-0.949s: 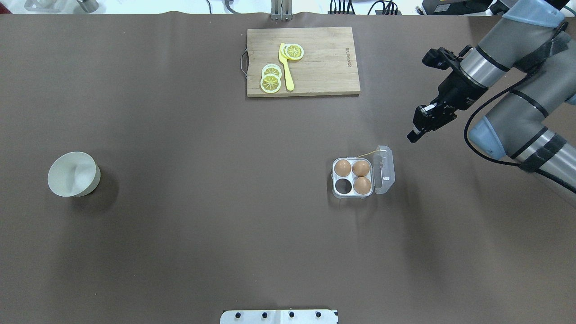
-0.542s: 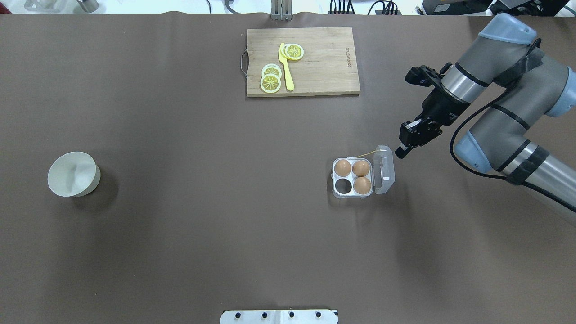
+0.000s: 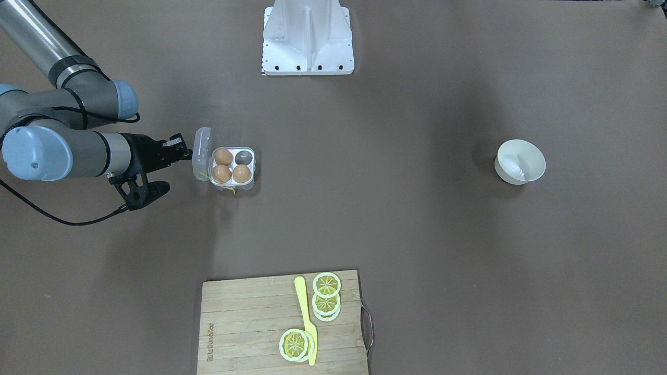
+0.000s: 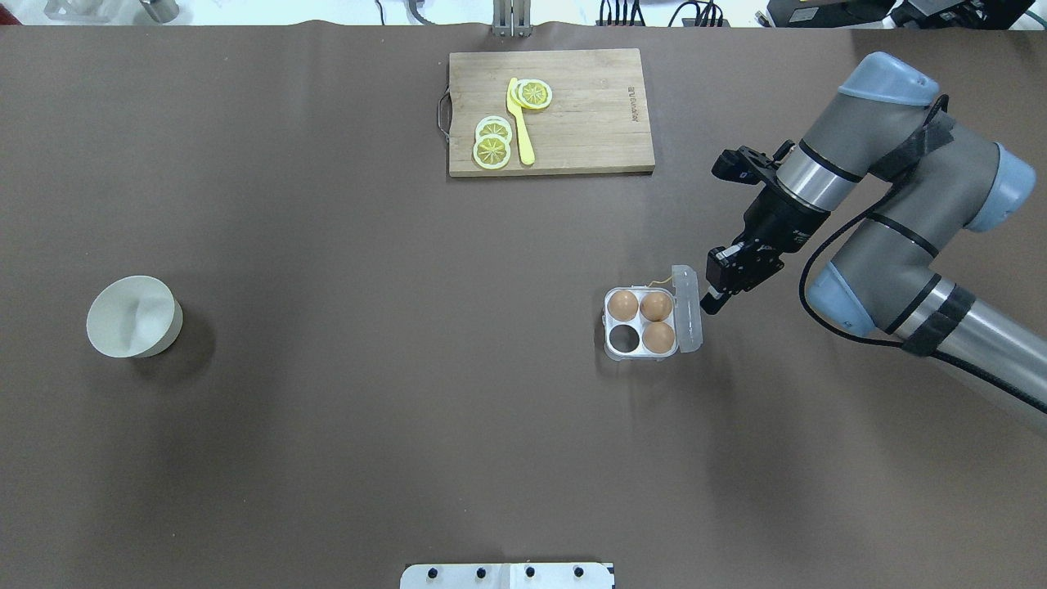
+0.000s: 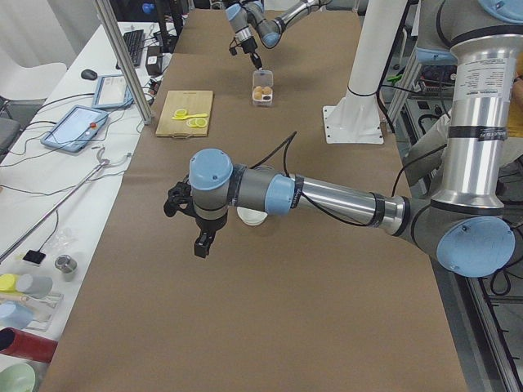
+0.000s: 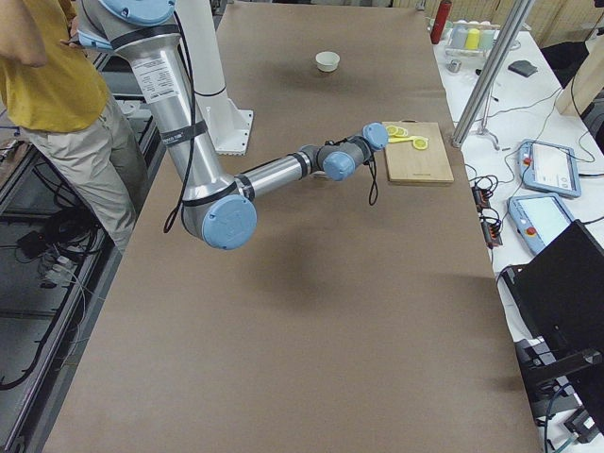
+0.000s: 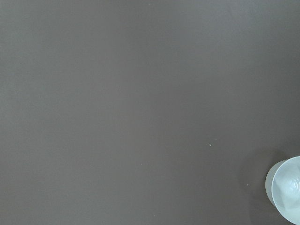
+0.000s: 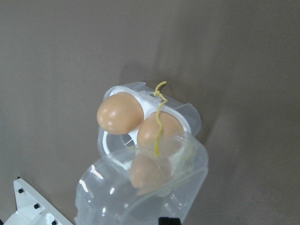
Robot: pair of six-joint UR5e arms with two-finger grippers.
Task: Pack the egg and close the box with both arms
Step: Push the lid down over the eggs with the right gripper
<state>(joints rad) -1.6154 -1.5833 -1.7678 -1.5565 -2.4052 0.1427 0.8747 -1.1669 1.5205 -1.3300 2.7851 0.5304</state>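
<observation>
My right gripper (image 4: 708,298), jaws pressed together and holding nothing, rested against the raised clear lid (image 4: 689,311) of the one egg carton (image 4: 608,325), which held three eggs (image 4: 623,304) in four cells. Whether my left gripper (image 5: 202,243) was open, I cannot tell.

Brown-covered table (image 4: 327,450); cluttered white bench (image 5: 73,204) alongside.
</observation>
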